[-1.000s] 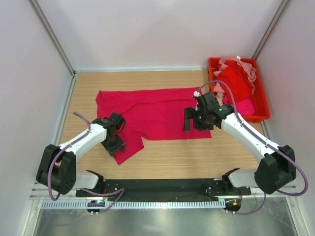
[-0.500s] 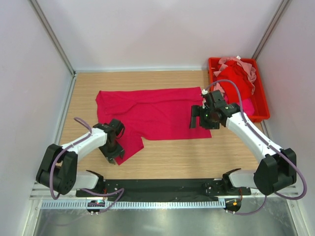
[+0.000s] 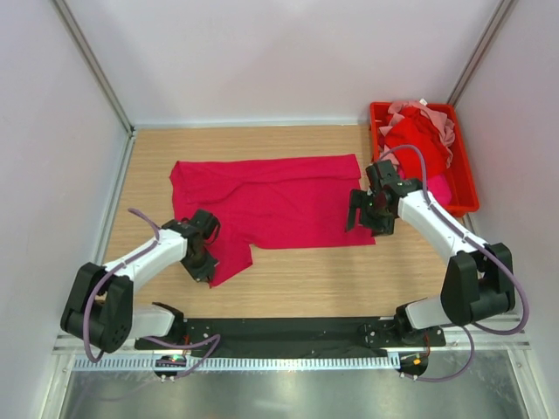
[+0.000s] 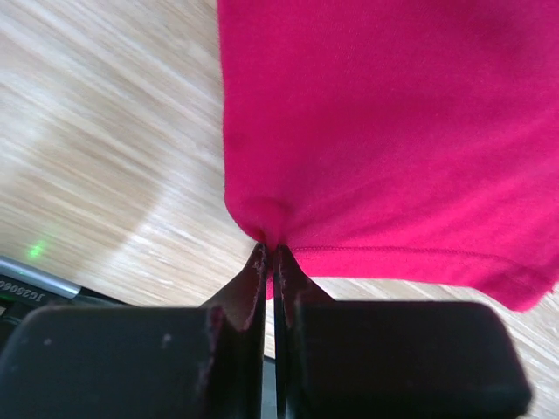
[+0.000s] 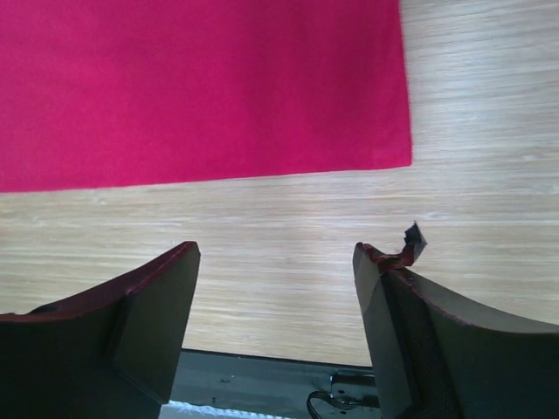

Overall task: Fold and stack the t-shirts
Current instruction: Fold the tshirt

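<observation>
A crimson-magenta cloth t-shirt (image 3: pixel 279 196) is spread on the wooden table (image 3: pixel 306 279), its near-left corner pinched by the left gripper (image 4: pixel 271 257). The right gripper (image 5: pixel 278 262) is held spread over bare wood beside the near-right corner. Red and pink shirts (image 3: pixel 419 140) are heaped in a rigid red plastic bin (image 3: pixel 454 209) nearby.

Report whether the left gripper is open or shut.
Shut. The left gripper has its jaws pressed together, pinching a bunched hem corner of the crimson t-shirt just over the wooden table.

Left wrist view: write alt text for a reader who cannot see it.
The left claw is shut, pinching a corner of the crimson t-shirt at its hem. The rest of the shirt lies spread on the wooden table.
</observation>
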Motion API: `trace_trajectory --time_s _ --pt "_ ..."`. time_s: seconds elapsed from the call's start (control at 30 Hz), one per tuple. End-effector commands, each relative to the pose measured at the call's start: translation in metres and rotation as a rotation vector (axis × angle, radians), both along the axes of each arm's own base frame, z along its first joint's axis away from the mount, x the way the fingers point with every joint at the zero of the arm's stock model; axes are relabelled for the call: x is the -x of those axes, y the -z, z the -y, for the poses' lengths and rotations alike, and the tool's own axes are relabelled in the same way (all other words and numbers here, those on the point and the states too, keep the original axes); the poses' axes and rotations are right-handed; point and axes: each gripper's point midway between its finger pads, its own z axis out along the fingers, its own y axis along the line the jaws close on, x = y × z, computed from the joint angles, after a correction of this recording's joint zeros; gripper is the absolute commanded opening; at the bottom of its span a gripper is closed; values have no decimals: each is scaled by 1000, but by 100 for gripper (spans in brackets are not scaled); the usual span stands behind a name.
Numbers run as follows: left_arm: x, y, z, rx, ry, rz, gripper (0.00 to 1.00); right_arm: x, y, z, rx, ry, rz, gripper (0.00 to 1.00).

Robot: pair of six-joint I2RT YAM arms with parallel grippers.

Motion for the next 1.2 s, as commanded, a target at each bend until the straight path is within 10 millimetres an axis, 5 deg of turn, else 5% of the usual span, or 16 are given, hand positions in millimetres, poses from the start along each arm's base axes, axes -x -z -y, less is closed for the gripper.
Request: trace_trajectory --time_s 0.0,0.2,0.83,0.97,1.1,1.17 --pt "-5 -17 -12 -48 10 54 0 -5 3 18 2 114 -9 77" --pt "2 -27 -18 -58 31 74 0 -6 34 33 30 195 -88 55" --pt "-1 -52 -18 -37 29 146 0 -11 92 64 177 248 -161 52" --pt "-3 -63 -21 -42 43 182 0 -9 95 61 166 238 -179 32" --pt "-14 -82 -20 -39 92 246 0 -8 87 58 147 229 -171 1" --pt "-26 -100 -18 -44 129 299 0 -7 81 58 148 214 -178 1"
